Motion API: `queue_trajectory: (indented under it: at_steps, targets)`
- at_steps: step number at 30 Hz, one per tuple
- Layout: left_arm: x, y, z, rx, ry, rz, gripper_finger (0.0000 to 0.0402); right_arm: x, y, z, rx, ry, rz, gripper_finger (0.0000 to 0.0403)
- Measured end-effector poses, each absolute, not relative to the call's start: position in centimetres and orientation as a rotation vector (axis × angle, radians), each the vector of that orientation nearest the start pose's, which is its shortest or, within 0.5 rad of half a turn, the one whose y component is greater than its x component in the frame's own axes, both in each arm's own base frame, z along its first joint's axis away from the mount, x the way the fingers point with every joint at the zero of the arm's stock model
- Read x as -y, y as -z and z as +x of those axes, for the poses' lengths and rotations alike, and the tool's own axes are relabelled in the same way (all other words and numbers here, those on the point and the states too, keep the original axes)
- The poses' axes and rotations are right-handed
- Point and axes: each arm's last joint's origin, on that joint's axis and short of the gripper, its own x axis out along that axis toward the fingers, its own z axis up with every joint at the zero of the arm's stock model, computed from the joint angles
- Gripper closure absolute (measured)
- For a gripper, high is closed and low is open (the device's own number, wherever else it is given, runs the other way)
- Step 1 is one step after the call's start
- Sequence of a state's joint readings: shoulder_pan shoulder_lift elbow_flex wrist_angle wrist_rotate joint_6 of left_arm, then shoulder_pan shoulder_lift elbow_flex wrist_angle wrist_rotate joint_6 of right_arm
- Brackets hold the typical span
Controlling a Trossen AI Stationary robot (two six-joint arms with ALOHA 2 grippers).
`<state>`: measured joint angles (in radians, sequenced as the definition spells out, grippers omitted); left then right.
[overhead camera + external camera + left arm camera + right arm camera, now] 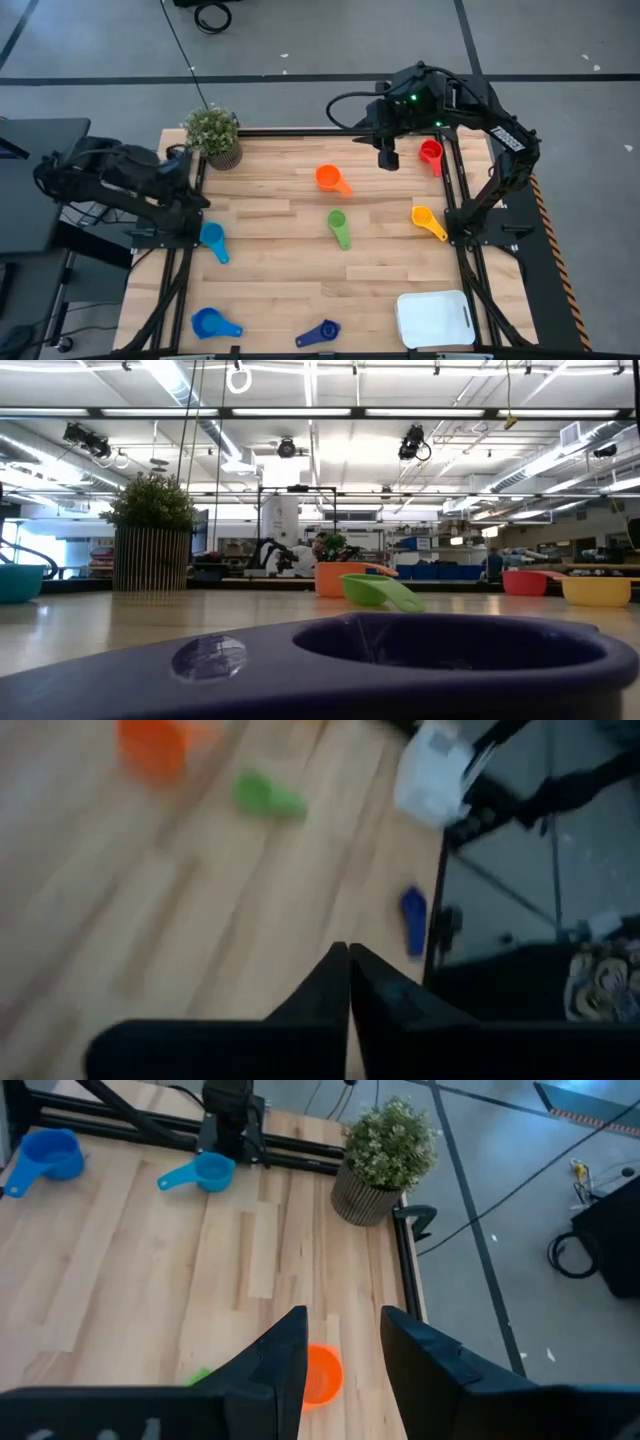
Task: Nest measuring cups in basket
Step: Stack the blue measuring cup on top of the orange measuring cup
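Several measuring cups lie apart on the wooden table: orange (330,179), red (432,153), green (338,226), yellow (427,220), light blue (213,238), blue (212,323) and dark blue (320,333). The white basket (435,318) sits at the near right corner. My right gripper (388,158) hangs open above the table's far side, between the orange and red cups. In the right wrist view the orange cup (320,1373) shows below the open gripper (343,1350), apart from it. My left gripper (196,190) is moving, shut (348,970), at the left edge, above the light blue cup.
A potted plant (213,137) stands at the far left corner. Dark frame rails run along the table's left and right edges. In the low view the dark blue cup (400,660) fills the foreground. Bare wood lies between the green cup and the basket.
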<state>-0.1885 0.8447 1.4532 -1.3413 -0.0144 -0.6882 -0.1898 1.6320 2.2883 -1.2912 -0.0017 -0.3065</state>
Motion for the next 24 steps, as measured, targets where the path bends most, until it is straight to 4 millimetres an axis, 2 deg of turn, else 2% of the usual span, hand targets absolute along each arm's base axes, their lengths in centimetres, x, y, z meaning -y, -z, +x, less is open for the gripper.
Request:
queue_trajectory:
  at_steps: [5, 10, 13, 17, 24]
  targets:
    - [2.5, -42.4, 9.3, -0.934, -0.080, -0.663, 0.0396, 4.6, -50.8, 26.5, -0.653, 0.064, -0.248, 0.0267]
    - [4.4, -41.4, 10.8, -1.099, -0.052, -0.624, 0.0398, 4.2, -50.7, 26.0, -0.683, 0.045, -0.250, 0.0267]
    - [5.7, -40.9, 10.9, -1.188, -0.057, -0.627, 0.0399, 3.8, -50.7, 25.8, -0.687, 0.033, -0.253, 0.0267]
    - [7.8, -40.6, 10.4, -1.229, -0.056, -0.647, 0.0400, 3.3, -50.9, 25.5, -0.676, 0.007, -0.257, 0.0267]
    - [11.8, -39.9, 9.4, -1.189, -0.145, -0.614, 0.0400, 2.4, -51.2, 25.3, -0.646, -0.051, -0.248, 0.0267]
